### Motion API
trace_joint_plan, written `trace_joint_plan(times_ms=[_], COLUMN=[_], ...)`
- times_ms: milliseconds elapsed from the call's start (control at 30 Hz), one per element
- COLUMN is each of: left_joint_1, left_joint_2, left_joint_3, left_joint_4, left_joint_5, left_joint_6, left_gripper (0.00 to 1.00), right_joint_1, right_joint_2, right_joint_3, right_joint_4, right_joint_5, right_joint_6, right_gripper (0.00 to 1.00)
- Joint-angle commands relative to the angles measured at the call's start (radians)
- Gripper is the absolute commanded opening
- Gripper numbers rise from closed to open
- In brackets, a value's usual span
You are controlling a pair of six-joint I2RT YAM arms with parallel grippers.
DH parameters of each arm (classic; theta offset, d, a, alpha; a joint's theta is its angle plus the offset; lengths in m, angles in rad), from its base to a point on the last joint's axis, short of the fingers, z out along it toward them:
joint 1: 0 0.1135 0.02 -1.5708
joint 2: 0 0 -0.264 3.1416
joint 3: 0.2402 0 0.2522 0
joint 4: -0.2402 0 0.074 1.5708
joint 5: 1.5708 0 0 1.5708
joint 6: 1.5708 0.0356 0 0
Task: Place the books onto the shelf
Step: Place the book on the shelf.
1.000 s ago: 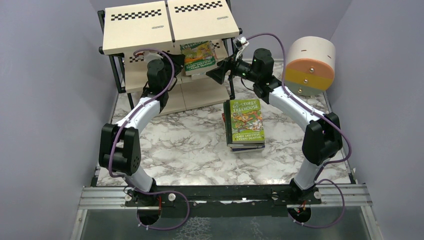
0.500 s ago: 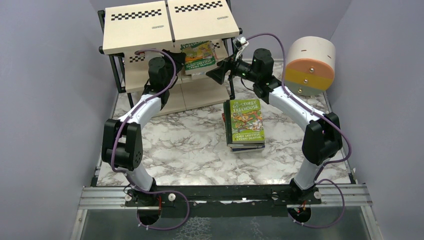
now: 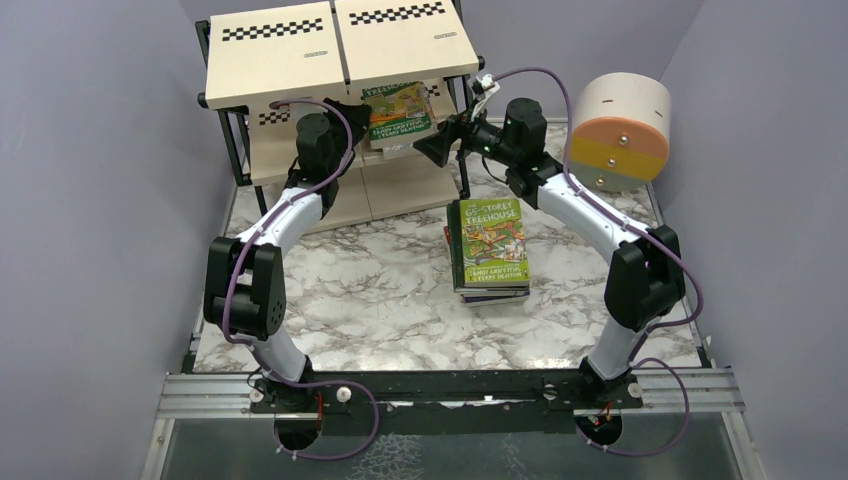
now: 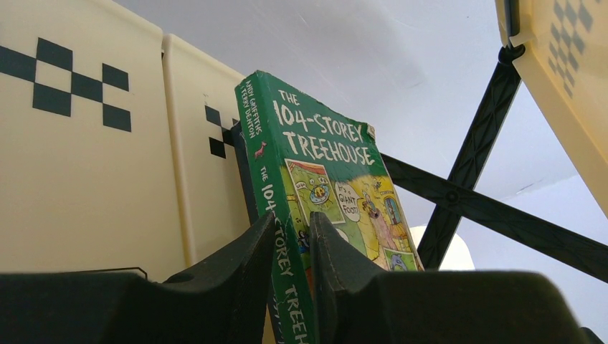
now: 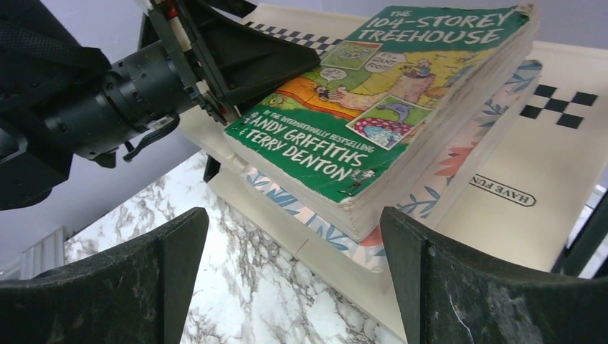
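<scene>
On the shelf's (image 3: pixel 300 60) middle board lies a green "104-Storey Treehouse" book (image 3: pixel 398 112), on top of a pink floral book (image 5: pixel 459 161). My left gripper (image 3: pixel 352 110) is shut on the green book's spine (image 4: pixel 287 215) from the left, one finger on each side. The right gripper (image 3: pixel 440 148) hangs open just right of the book and touches nothing. In the right wrist view its wide jaws frame the green book's (image 5: pixel 387 107) near corner and the shelf board's (image 5: pixel 545 165) edge. More books (image 3: pixel 490 245) sit stacked on the marble table.
A round beige-and-orange drum (image 3: pixel 620 130) stands at the back right. The shelf's black metal cross brace (image 4: pixel 473 150) stands at the shelf's right end. Purple walls enclose the table (image 3: pixel 380 290) on three sides.
The left arm has pushed the green book slightly deeper onto the middle board. The right arm has stayed where it was, still open.
</scene>
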Motion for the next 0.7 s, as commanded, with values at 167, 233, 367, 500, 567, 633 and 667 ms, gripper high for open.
trace_joint_plan(times_ms=[167,233,367,500,567,633,667], left_joint_1=[-0.014,-0.015,-0.018,-0.022,-0.025,-0.027,-0.029], left_joint_2=[0.015,0.014,0.015,0.015,0.015,0.015,0.015], left_joint_3=[0.032,0.032,0.033,0.032,0.033,0.031,0.032], left_joint_4=[0.004,0.004,0.004,0.004,0.004,0.004,0.004], left_joint_5=[0.048,0.047,0.047,0.047,0.046,0.043,0.043], left_joint_6=[-0.016,-0.016,-0.017,-0.019,-0.018,-0.02,-0.02], left_gripper=[0.17,0.17,0.17,0.16,0.16,0.16,0.16], right_joint_1=[0.0,-0.004,-0.013,-0.019,-0.022,-0.024,-0.025], right_joint_2=[-0.073,-0.087,-0.11,-0.127,-0.131,-0.134,-0.135], right_joint_3=[-0.047,-0.062,-0.08,-0.087,-0.09,-0.091,-0.093], right_joint_4=[0.03,0.04,0.048,0.048,0.048,0.047,0.047], right_joint_5=[0.167,0.182,0.198,0.205,0.208,0.208,0.209], right_joint_6=[0.004,0.008,0.011,0.008,0.01,0.009,0.008], right_gripper=[0.89,0.89,0.89,0.89,0.89,0.89,0.89])
